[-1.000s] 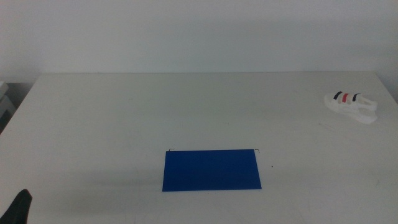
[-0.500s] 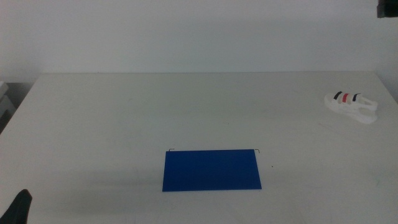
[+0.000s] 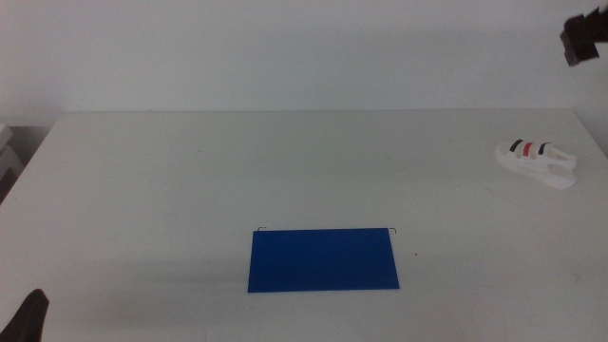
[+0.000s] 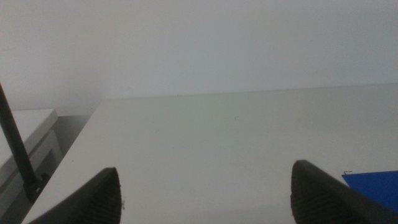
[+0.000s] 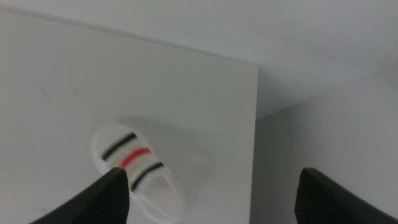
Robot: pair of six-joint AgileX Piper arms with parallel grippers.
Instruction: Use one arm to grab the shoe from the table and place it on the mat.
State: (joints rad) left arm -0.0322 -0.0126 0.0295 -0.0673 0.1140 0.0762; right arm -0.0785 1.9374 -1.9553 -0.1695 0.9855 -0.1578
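Shoe (image 3: 538, 162): lay on the bench (image 3: 190, 180), well apart from the mat (image 3: 323, 259), far right of it.
Right claw (image 5: 211, 199): jaws spread wide, above the shoe.
Left claw (image 4: 205, 193): jaws parted, waiting left of the mat.

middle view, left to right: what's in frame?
Left arm's dark gripper tip waiting at the bottom edge → flat dark-blue rectangular mat → small white shoe with black, red and grey straps on the wide white table → right arm's dark gripper, high above the shoe.
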